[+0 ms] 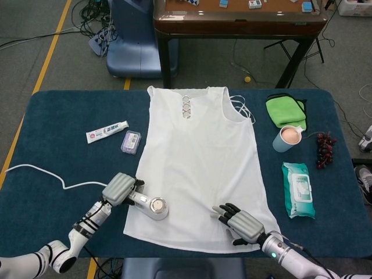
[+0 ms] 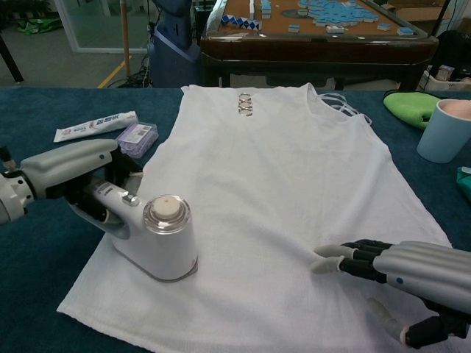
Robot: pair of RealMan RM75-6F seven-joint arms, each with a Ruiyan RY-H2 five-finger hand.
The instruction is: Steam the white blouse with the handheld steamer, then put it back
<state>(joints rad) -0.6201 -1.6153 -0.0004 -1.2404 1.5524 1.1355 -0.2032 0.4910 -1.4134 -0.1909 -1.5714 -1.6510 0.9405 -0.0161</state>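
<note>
The white blouse (image 1: 197, 163) (image 2: 294, 191) lies flat on the blue table, neckline away from me. My left hand (image 1: 119, 189) (image 2: 70, 173) grips the handle of the white handheld steamer (image 1: 152, 206) (image 2: 158, 239), whose head presses on the blouse's lower left part near the hem. A white cord (image 1: 40, 172) runs off to the left. My right hand (image 1: 241, 221) (image 2: 405, 272) rests flat on the blouse's lower right area, fingers apart, holding nothing.
A toothpaste tube (image 1: 107, 131) and a small purple box (image 1: 131, 142) lie left of the blouse. To the right are a green cloth (image 1: 285, 109), a cup (image 1: 287, 138), grapes (image 1: 325, 149) and a wipes pack (image 1: 299, 189). A wooden table (image 1: 238, 17) stands beyond.
</note>
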